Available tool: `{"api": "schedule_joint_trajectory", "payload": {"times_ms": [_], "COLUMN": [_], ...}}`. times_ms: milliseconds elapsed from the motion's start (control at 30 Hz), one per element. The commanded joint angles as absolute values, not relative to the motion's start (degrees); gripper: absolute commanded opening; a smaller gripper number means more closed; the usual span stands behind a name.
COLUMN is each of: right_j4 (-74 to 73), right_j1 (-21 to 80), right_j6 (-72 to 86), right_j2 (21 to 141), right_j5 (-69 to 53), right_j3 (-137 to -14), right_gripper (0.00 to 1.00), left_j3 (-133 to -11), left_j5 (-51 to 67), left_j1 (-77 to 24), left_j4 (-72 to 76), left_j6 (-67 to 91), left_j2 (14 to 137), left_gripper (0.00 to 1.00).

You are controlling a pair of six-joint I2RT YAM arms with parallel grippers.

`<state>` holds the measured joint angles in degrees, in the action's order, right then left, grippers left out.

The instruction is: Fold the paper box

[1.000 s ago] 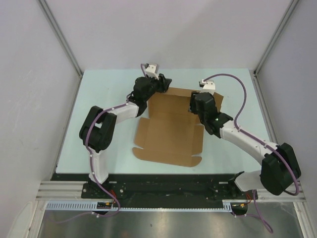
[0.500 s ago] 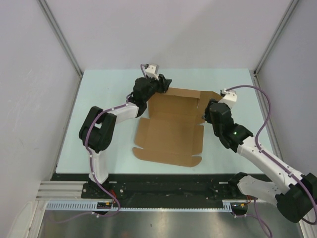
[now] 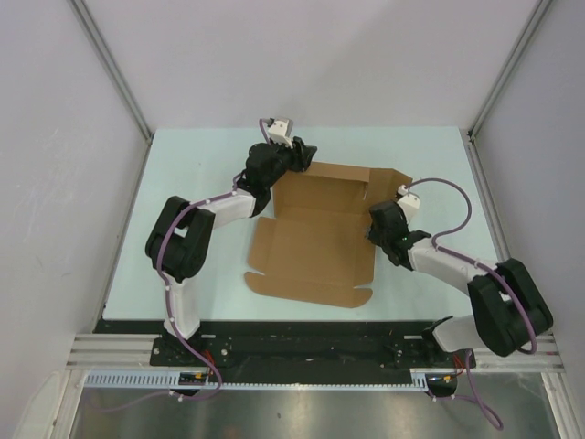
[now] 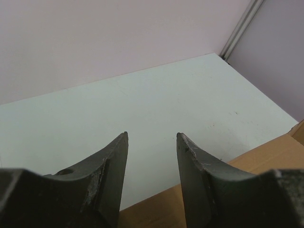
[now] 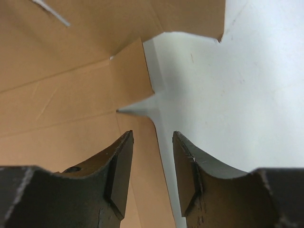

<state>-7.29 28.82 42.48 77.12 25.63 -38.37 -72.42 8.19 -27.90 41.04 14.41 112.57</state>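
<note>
Left gripper (image 4: 152, 135): fingers spread, nothing between them; bare table (image 4: 142, 95) ahead; paper box (image 4: 152, 217) edge just beneath the finger bases | Right gripper (image 5: 153, 134): fingers apart (no pinch visible); box's right edge runs under the gap; side tab (image 5: 130, 71) just ahead, left of the tips.

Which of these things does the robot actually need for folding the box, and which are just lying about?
For the job: the paper box; the left gripper and the right gripper, both open at its edges.
Merely around: the table under it; the pale walls; the metal frame post.
</note>
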Motion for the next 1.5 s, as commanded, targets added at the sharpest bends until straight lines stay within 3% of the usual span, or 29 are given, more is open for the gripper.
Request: {"api": "schedule_joint_trajectory", "payload": {"times_ms": [0, 500, 633, 833, 1200, 1467], "right_j4": [2.98, 13.7, 15.29, 13.18, 22.67, 23.82], "right_j1": [27.87, 27.69, 26.98, 26.89, 31.64, 33.49], "right_j6": [44.47, 38.33, 37.09, 37.36, 29.88, 31.73], "right_j2": [82.34, 87.8, 90.17, 90.7, 91.14, 94.47], "right_j5": [26.1, 32.96, 31.56, 31.91, 31.29, 28.31], "right_j3": [-38.76, -38.76, -38.93, -38.85, -38.94, -38.85], "right_gripper": [0.44, 0.41, 0.33, 0.4, 0.16, 0.12], "left_j3": [-70.93, -71.01, -71.02, -71.01, -71.1, -71.02], "left_j5": [9.49, 10.28, 10.37, 10.46, 10.9, 11.08], "left_j1": [-28.65, -28.65, -28.65, -28.65, -28.74, -28.74], "left_j4": [38.23, 37.53, 37.44, 37.53, 37.7, 37.71], "left_j6": [13.8, 12.48, 12.48, 12.48, 12.83, 13.36], "left_j2": [110.92, 111.09, 111.44, 111.97, 112.67, 112.85], "left_gripper": [0.5, 0.5, 0.5, 0.5, 0.5, 0.5]}}
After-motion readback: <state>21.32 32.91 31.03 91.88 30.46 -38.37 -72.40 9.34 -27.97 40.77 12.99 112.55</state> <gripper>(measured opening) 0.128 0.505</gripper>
